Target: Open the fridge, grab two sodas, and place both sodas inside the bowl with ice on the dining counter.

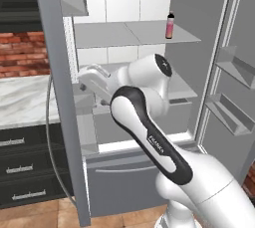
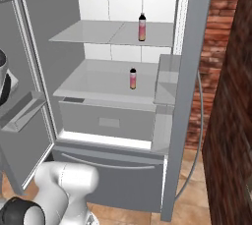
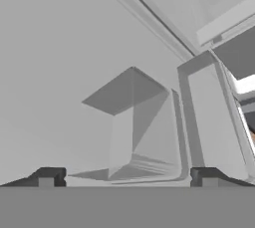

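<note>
Pincer [image 3: 127,178] fingertips nearest the lens at bottom edge of hand view, spread wide apart, nothing between them; facing a grey door-bin shelf [image 3: 144,137] on the inner wall of an open fridge door. Fridge [image 2: 110,116] standing with both doors swung open, pale grey shelves and closed bottom drawer [image 2: 110,167] exposed. Two sodas noted, both upright: upper soda [image 2: 142,27] on the top shelf, upper centre of right base view, seen also at upper right of centre in left base view [image 1: 170,26]; lower soda [image 2: 133,78] on the shelf below, centre of right base view, well apart from the upper one. White arm [image 1: 149,137] filling centre and lower right of left base view, reaching toward the left door's inner side. Marble-topped bench [image 1: 22,100] over dark drawers at left edge of left base view, brick wall [image 1: 22,53] above it.
</note>
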Tool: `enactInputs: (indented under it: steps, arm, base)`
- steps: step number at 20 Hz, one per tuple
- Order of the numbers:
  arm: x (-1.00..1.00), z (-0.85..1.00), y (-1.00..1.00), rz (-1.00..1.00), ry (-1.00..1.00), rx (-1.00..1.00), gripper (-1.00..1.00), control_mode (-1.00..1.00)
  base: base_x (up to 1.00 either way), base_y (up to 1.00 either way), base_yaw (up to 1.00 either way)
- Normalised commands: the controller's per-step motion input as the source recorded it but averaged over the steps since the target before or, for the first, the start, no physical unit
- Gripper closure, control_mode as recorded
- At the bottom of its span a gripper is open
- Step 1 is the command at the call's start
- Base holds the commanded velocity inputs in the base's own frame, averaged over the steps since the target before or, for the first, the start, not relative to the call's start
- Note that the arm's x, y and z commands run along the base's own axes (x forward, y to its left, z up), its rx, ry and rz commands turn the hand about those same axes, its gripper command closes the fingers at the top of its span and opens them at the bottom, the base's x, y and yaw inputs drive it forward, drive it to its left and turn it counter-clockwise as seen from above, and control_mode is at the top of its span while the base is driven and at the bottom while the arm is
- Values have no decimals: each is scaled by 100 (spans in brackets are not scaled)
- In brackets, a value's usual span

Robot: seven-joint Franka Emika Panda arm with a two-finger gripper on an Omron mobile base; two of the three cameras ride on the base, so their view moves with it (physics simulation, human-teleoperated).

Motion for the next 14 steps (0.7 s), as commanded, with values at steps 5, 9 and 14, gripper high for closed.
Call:
enactInputs:
  steps: [5, 9, 14]
  arm:
    - [-50, 15, -75, -5, -9, -6, -100, -100]
    - [-51, 5, -81, -8, -4, -9, -100, -100]
    - [-43, 0, -89, -13, -1, -16, -100, -100]
  base:
    - [0, 0, 0]
    - [0, 0, 0]
    - [0, 0, 0]
